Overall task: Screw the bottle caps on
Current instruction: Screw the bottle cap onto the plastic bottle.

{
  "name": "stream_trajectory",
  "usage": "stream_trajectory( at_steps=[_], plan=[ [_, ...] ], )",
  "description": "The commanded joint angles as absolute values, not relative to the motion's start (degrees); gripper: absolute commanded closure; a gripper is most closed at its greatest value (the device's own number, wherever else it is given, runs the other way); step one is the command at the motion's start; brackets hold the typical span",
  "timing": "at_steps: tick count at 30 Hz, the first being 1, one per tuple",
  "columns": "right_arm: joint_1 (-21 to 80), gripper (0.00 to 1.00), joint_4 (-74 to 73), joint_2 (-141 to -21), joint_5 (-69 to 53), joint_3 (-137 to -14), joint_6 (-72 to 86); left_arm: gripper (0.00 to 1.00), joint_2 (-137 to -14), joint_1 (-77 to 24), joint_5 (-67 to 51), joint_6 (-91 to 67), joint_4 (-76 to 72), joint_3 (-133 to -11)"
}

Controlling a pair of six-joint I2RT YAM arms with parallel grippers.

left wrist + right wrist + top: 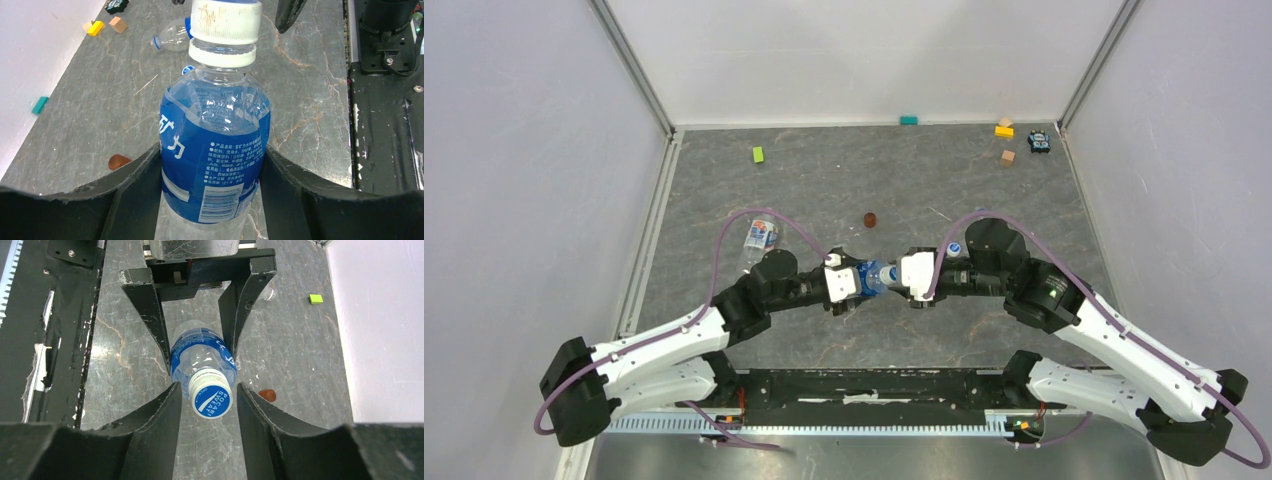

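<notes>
My left gripper (pixel 212 150) is shut on a clear bottle (pixel 215 150) with a blue-and-white label, held lying above the table (pixel 869 277). A bottle cap (pixel 211 396) with white sides and a blue top sits on its neck. My right gripper (pixel 207 387) is open. Its jaws stand on either side of that cap with a small gap on each side. A second bottle (pixel 760 234) lies on the table to the left. A third bottle (pixel 172 37) lies beside my right arm.
A dark red-brown short cylinder lies just beyond the grippers. Far off lie a green block (pixel 758 154), a teal block (pixel 908 120), a yellow block (pixel 1004 130), a tan block (pixel 1007 157) and a dark toy (pixel 1038 142). The black base rail (pixel 874 385) runs along the near edge.
</notes>
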State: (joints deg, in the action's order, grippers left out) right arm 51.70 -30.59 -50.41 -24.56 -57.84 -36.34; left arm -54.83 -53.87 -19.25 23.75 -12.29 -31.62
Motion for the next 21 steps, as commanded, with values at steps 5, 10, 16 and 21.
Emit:
stream_trajectory(
  at_steps=[5,10,16,21],
  plan=[
    [51.8,0.55,-31.2,-50.8,-24.6,-59.1,-38.7,0.98,-54.7,-54.1,-19.9,22.5,-13.5,-33.8],
    [51.7,0.6,-31.1,-51.6,-24.1,-58.8,-38.2,0.98,-54.7,-54.1,-20.0,22.5,-13.5,-33.8],
    [51.8,0.73,-28.1,-52.0,-22.5,-57.3,-33.5,0.98,-54.4,-54.1,-17.8,22.6,-13.7,-33.8],
    [51.7,0.87,-22.6,-52.4,-19.0,-54.8,-24.1,0.98,-54.3,-54.1,-12.3,23.9,-13.0,-34.1]
  ],
)
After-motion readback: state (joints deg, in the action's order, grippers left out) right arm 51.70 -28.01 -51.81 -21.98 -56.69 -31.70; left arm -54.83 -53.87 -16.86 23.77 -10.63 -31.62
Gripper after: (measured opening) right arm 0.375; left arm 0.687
